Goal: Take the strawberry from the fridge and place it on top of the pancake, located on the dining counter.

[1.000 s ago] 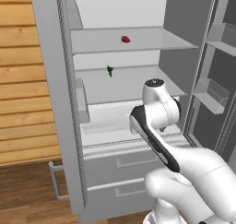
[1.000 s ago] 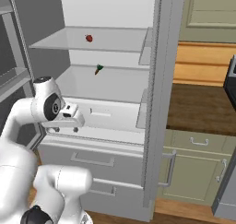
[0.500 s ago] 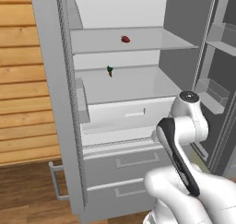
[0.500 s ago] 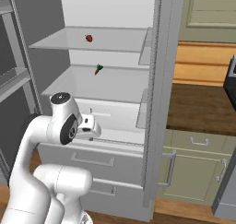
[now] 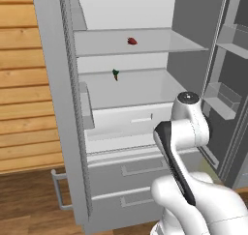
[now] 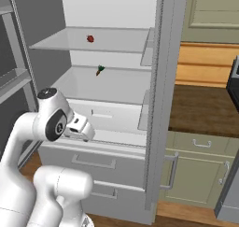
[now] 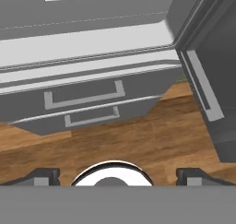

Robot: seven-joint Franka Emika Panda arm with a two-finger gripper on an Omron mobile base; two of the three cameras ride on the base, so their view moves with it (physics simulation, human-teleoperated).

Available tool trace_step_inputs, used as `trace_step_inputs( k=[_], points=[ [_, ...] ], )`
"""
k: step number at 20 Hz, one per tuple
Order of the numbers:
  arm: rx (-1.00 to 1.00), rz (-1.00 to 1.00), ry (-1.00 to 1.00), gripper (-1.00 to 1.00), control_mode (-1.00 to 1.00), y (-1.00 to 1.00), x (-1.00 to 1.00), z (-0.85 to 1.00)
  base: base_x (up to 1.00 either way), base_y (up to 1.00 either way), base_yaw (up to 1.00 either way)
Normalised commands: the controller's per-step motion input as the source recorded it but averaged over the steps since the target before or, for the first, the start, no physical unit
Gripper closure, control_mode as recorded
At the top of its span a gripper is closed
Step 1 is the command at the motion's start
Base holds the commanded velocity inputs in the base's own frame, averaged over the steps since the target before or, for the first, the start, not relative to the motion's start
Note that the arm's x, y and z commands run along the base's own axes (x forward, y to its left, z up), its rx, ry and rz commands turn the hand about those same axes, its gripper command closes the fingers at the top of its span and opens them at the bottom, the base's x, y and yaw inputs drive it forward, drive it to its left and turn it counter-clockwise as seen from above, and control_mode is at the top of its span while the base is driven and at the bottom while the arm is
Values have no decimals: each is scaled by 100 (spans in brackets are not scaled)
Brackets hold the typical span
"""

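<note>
The arm has swung from the fridge's left half toward its right since a second ago, its elbow now rising in front of the lower compartment, while the strawberry (image 5: pixel 131 41) and everything else on the shelves have stayed put. The fridge (image 5: pixel 58 108) stands with both upper doors open, and the strawberry lies alone on the upper shelf (image 5: pixel 160 44), well above the arm. A small orange piece with a green top (image 5: pixel 116 74) sits on the shelf below it. The hand (image 7: pixel 118 174) points down and outward at the two drawers (image 7: pixel 83 98) and the wood floor (image 7: pixel 138 140), its fingertips (image 7: pixel 44 176) set wide apart at the edges of the hand view with nothing between them. In the right base view the hand (image 6: pixel 80 127) hangs level with the lowest pale shelf, well short of the fruit. By this reckoning only the door-opening is done: the reach up to the upper shelf, the grasp, the drive to the dining bench and the setting of the fruit on the pancake all remain.
</note>
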Motion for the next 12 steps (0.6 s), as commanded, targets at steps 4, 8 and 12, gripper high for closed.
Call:
trace_step_inputs(
  k=[4,8,12],
  points=[
    [8,8,0,-100,-100,0,-13,0,0,0,0],
    [18,11,-6,-100,-100,0,-20,1,0,0,0],
    [10,1,-9,-100,-100,0,-6,8,0,0,0]
  ],
)
